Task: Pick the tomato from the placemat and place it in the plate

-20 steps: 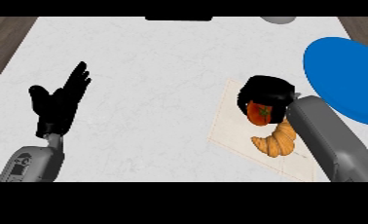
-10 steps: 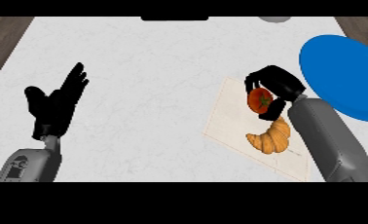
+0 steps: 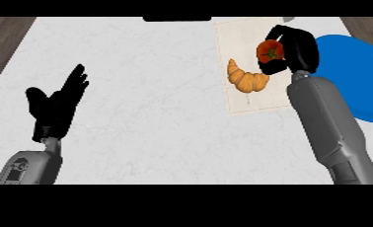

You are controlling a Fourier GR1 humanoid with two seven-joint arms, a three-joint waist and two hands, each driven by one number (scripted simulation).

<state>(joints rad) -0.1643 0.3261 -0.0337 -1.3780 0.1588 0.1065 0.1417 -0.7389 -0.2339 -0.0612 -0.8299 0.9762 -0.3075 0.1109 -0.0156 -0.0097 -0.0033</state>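
A red tomato (image 3: pixel 270 52) with a green stem sits in my right hand (image 3: pixel 297 48), whose fingers curl round it above the pale placemat (image 3: pixel 244 33). The blue plate (image 3: pixel 345 73) lies just right of that hand, partly hidden by my right forearm. My left hand (image 3: pixel 56 105) rests open at the left, fingers up, far from both.
A golden croissant (image 3: pixel 245 79) lies on the placemat just below and left of the tomato. A dark object (image 3: pixel 177 18) sits at the counter's far edge. Bare white counter spreads between my two arms.
The placemat and croissant have shifted and now sit higher. My right hand has closed round the tomato and carried it up and to the right, toward the blue plate. Left hand unchanged.
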